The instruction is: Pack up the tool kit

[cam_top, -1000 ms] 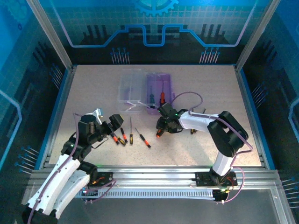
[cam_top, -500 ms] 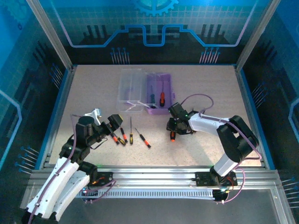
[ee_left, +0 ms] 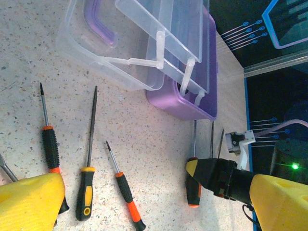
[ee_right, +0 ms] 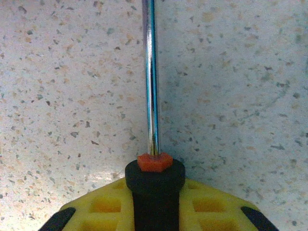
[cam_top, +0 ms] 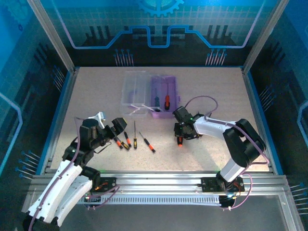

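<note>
One slim screwdriver with a black-and-orange handle (ee_right: 155, 183) is clenched in the right gripper (cam_top: 180, 134). Its steel shaft points away toward the small purple plastic case (cam_top: 163, 98), which stands open just beyond and slightly left, its long axis running much the same way. That arm is the nearer. The left gripper (cam_top: 111, 126) hangs spread and empty beside several loose screwdrivers (cam_top: 127, 140). The right wrist view shows the grip at the collar, and the left wrist view shows the clear lid (ee_left: 120, 53) folded back.
</note>
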Controlling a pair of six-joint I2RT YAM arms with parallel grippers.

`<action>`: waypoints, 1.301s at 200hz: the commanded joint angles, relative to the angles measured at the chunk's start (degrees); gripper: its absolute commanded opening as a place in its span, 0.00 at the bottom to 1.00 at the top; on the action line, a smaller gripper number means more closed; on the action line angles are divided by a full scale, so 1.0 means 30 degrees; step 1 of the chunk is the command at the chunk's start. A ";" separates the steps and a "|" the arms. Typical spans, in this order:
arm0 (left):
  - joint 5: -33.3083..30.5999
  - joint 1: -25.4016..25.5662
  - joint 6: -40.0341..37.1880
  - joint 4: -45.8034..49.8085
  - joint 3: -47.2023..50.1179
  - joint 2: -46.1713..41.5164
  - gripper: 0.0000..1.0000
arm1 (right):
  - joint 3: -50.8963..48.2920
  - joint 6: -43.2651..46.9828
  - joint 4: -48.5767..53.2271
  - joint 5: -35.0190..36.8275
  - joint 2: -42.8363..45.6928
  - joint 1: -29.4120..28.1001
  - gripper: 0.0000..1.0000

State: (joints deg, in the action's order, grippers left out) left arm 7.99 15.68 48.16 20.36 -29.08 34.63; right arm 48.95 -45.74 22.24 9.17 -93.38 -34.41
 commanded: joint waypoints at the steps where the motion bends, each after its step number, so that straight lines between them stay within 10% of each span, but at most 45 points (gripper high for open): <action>1: 0.0477 -0.0174 0.0134 -0.0741 -0.0317 0.0732 0.99 | -0.0848 0.0820 0.2312 0.1661 0.0817 0.0691 0.16; 74: 0.0247 -0.0133 0.1299 -0.2396 0.1184 0.1097 0.99 | 0.1733 0.3677 0.3906 0.3022 0.3947 0.2373 0.15; 204: -0.0201 -0.0126 0.2210 -0.0454 0.0672 -0.0613 0.99 | 1.9966 0.3916 0.5461 -0.1995 -1.0770 0.3152 0.15; 260: -0.0534 -0.0100 0.2374 -0.0488 0.0662 -0.0689 0.99 | 1.9489 0.2898 0.4671 -0.2525 -1.1672 0.3032 0.18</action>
State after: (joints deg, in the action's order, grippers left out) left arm 7.84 15.68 54.13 19.00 -26.30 33.30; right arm 107.96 -33.89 36.99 4.01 -127.76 -25.80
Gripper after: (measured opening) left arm 0.993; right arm 0.204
